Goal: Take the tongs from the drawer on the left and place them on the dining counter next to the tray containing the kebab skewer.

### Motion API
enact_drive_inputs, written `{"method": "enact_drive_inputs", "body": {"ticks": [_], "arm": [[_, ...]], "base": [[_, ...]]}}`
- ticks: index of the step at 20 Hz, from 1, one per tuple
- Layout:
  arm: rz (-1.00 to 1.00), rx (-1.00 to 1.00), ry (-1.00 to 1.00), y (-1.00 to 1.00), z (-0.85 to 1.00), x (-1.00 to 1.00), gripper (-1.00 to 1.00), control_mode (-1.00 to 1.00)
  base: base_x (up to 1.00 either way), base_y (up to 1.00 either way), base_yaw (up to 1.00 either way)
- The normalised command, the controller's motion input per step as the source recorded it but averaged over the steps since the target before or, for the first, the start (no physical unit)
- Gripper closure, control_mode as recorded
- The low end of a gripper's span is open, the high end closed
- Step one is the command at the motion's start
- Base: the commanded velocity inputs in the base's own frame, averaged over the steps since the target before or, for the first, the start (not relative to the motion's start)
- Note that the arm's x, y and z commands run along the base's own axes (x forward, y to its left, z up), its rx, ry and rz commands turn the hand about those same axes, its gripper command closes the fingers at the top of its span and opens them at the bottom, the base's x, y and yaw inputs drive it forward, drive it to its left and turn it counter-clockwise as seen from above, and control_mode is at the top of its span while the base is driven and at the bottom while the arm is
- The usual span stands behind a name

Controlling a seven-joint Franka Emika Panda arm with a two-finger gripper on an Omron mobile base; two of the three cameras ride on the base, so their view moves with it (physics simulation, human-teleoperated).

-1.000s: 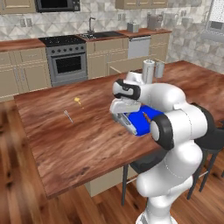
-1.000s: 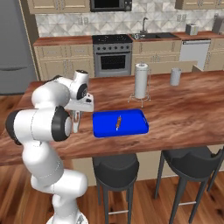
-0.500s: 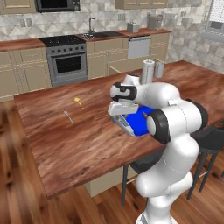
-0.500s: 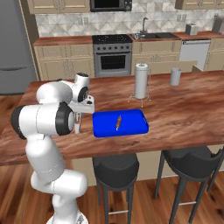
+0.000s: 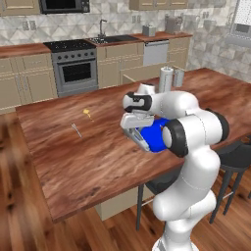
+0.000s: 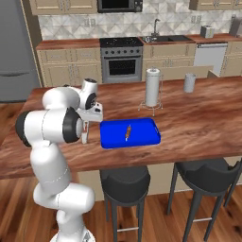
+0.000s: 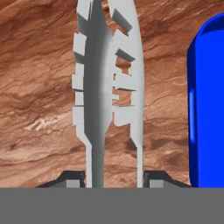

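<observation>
Tongs sit clamped between the gripper jaws, low over the dining counter, just beside the tray holding the kebab skewer. Released too near the rim, their toothed tips may land on the tray. Against the earlier frames, the hand has shifted only slightly.

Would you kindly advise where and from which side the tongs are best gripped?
Grip the tongs across their two plain arms near the joined end, coming from above, as the pincer does: there the arms run smooth, parallel and close, while the far half flares into toothed blades.
</observation>
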Motion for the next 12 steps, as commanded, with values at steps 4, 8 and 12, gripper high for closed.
{"method": "enact_drive_inputs", "body": {"ticks": [4,8,12], "arm": [[0.0,0.0,0.0,0.03,-0.38,0.04,1.0,-1.0],[0.0,0.0,0.0,0.05,-0.35,0.05,1.0,-1.0],[0.0,0.0,0.0,0.03,-0.22,0.04,1.0,-1.0]], "base": [[0.0,0.0,0.0],[0.0,0.0,0.0],[0.0,0.0,0.0]]}}
